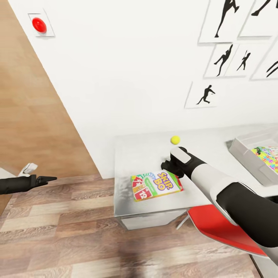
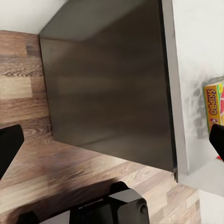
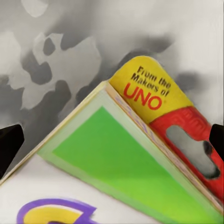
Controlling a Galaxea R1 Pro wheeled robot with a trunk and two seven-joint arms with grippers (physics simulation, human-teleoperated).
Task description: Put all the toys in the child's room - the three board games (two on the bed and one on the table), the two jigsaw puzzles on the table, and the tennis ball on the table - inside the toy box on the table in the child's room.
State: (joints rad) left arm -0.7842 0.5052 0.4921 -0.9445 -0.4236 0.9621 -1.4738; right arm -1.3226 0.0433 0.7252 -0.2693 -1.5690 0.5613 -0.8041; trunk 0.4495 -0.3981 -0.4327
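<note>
The SKIP-BO board game (image 1: 156,185) lies flat near the front edge of the light grey table (image 1: 143,154). My right gripper (image 1: 168,166) hovers open over the box's far corner. In the right wrist view that corner (image 3: 140,154) sits between the two dark fingertips (image 3: 9,144), apart from both. The tennis ball (image 1: 175,139) rests farther back on the table. At the right stands the toy box (image 1: 247,152) with a jigsaw puzzle (image 1: 270,154) inside it. My left gripper (image 1: 52,178) hangs open over the wood floor, left of the table.
A red chair seat (image 1: 216,224) sits under my right arm at the table's front. The white wall behind carries silhouette pictures (image 1: 204,94) and a red button (image 1: 39,25). The left wrist view faces the table's dark side panel (image 2: 107,93).
</note>
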